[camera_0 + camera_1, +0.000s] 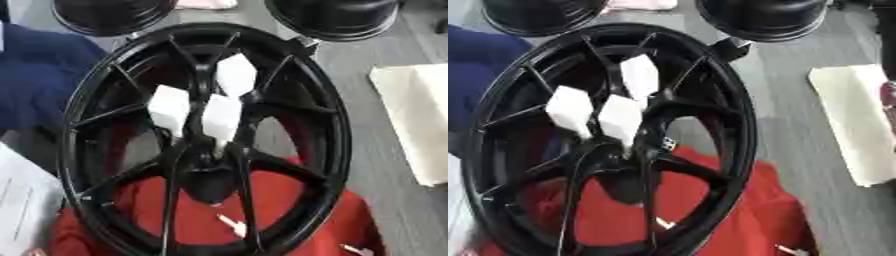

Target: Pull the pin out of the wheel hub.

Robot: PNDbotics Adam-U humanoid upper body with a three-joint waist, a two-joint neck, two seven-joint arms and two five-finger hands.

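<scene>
Oddly, neither hand shows in either view, so its fingers cannot be judged, while three white pins [220,118] stand in the centre of the black wheel [328,130] lying on red cloth [289,200].

Grey wood-grain floor [385,45] — red cloth [737,210], blue cloth [39,75] on it.

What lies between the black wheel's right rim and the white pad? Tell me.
Only bare grey surface lies between the wheel and the white pad, clearest in the left eye view.
</scene>
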